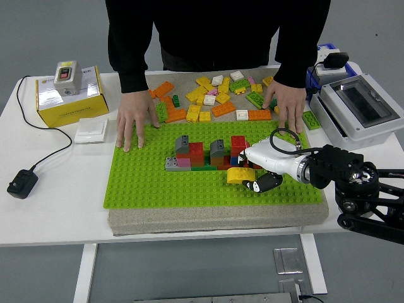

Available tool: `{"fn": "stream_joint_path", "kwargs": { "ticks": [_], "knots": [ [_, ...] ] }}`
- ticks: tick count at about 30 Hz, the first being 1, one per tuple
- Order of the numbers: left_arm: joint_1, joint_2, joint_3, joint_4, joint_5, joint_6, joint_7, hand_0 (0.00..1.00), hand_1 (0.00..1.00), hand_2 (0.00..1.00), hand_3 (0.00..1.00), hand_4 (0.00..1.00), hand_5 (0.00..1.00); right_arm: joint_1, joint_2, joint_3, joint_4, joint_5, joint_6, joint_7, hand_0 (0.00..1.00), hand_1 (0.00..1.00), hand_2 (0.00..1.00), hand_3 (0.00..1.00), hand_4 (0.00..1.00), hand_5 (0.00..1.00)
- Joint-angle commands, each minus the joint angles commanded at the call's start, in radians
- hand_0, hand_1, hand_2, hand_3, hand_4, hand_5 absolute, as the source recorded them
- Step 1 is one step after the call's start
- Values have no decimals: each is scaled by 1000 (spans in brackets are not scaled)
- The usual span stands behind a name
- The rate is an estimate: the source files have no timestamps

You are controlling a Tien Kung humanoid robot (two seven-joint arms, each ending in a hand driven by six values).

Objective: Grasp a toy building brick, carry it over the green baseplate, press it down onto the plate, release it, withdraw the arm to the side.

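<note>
Only one view, the head camera. Right hand (255,175) comes in from the right edge, low over the green baseplate (158,183), fingers curled around a yellow brick (238,175). Brick sits right at the plate surface, just in front of the built cluster of red, grey, green and pink bricks (205,154); cannot tell if it is seated on the studs or a hair above. Black fingertips (265,182) show under the white palm shell, beside the brick's right end. Left arm is out of view.

Person stands at the far side in a black top. Person's one hand (134,123) lies flat on the baseplate's far left corner, the other hand (285,107) rests at the far right edge, both pressing on the plate. Loose bricks (211,98), yellow, orange, green, white, lie scattered on the grey mat between the hands. Baseplate lies on that mat, on the white table (57,208). Yellow box (66,95) with a switch on top stands far left; a black adapter (22,184) with cable lies near it. Grey enclosure (360,107) sits far right.
</note>
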Motion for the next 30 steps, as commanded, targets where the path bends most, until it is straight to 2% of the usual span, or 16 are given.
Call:
{"fn": "stream_joint_path", "kwargs": {
  "ticks": [9,30],
  "knots": [
    [1,-1,-1,0,3,-1,0,685,638,604,704,158,613,-21,32,-5,-64,-21,-13,-3,234,265,575,634,325,245],
    [-2,-1,0,0,-1,-2,3,685,638,604,704,159,612,-28,26,-20,-59,-32,-54,14,234,266,583,642,303,241]
  ]
}}
